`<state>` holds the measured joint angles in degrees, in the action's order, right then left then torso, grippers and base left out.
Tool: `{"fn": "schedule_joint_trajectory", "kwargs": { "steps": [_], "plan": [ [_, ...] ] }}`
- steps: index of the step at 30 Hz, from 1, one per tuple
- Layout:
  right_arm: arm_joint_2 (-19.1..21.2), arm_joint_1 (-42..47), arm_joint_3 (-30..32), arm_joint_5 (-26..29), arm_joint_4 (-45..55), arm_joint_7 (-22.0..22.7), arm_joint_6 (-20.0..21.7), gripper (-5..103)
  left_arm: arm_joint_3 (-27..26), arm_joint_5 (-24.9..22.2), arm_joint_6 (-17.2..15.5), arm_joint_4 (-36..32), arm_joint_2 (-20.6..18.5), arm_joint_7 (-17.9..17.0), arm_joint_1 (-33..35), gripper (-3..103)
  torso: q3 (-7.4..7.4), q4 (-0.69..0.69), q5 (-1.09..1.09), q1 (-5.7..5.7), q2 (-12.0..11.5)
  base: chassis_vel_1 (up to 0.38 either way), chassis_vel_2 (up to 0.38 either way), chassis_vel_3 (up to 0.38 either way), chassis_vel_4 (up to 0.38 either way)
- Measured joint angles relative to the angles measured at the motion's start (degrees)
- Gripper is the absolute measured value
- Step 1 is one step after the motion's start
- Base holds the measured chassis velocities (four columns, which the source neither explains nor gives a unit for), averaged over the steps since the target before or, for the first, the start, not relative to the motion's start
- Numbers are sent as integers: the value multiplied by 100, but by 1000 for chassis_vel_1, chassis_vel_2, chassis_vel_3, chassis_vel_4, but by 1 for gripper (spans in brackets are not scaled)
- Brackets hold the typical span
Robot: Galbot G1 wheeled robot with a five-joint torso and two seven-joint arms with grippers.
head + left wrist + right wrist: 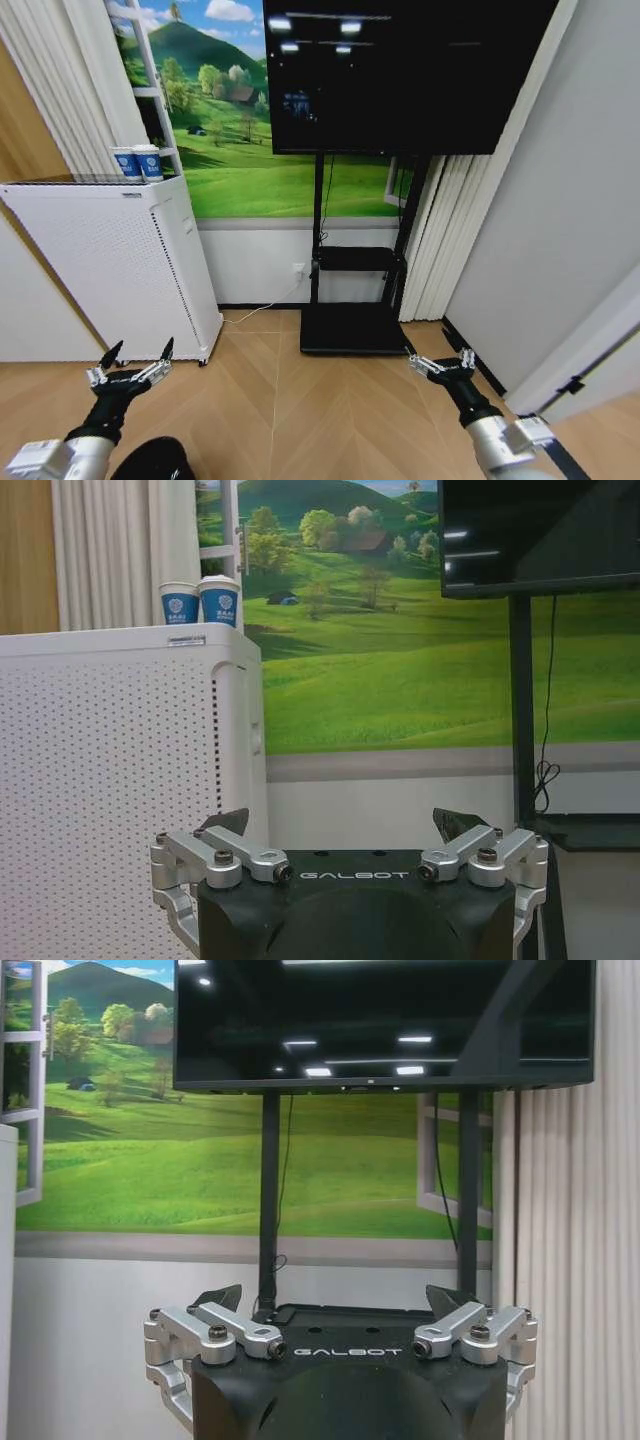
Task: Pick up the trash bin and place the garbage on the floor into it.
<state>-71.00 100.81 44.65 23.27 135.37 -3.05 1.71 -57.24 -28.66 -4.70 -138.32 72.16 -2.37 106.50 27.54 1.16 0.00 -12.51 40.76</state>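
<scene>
A small black round trash bin shows partly at the bottom edge of the head view, on the wood floor just right of my left forearm. My left gripper hangs open above the floor, ahead of the bin and apart from it, with nothing between its fingers. My right gripper is also open and empty, held over the floor on the right side. The garbage is out of view.
A white perforated cabinet stands at the left with two blue-and-white paper cups on top. A TV on a black stand, its base on the floor, is straight ahead. A grey wall closes the right side.
</scene>
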Motion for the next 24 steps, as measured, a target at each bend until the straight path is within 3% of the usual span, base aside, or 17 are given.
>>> {"fn": "schedule_joint_trajectory", "kwargs": {
  "steps": [24],
  "plan": [
    [0,0,0,0,0,0,0,100,0,0,0,0,0,1,0,100,-6,0,0,-4,0,-5,-4,-5,-5]
  ]
}}
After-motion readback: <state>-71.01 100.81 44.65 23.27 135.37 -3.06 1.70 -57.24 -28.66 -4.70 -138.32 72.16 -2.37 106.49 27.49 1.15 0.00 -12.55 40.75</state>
